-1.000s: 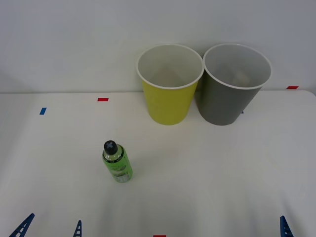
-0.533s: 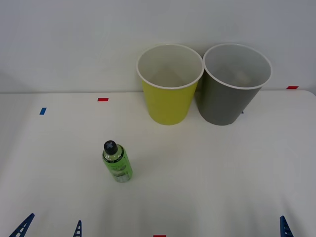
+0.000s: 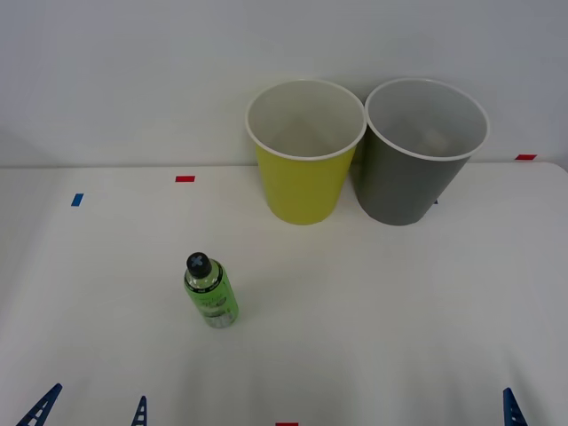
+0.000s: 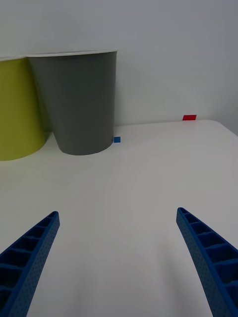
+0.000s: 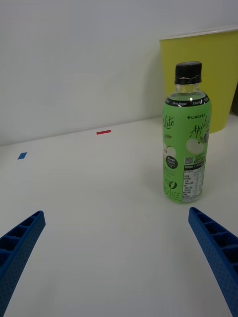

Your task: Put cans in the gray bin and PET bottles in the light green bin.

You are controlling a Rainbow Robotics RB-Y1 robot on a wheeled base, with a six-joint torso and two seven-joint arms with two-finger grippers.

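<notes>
A small clear PET bottle (image 3: 211, 293) with a bright green label and black cap stands upright on the white table, left of centre; it is also ahead in the left wrist view as the bottle (image 5: 187, 143). The light green bin (image 3: 304, 151) and the gray bin (image 3: 421, 151) stand side by side at the back against the wall. My left gripper (image 3: 89, 410) sits open at the near left edge, short of the bottle. My right gripper (image 4: 118, 257) is open at the near right, facing the gray bin (image 4: 82, 101) with nothing between its fingers. No cans are in sight.
Small red tape marks (image 3: 185, 178) and blue tape marks (image 3: 76, 200) lie on the table. A white wall rises just behind the bins. Open tabletop lies between the bottle and the bins.
</notes>
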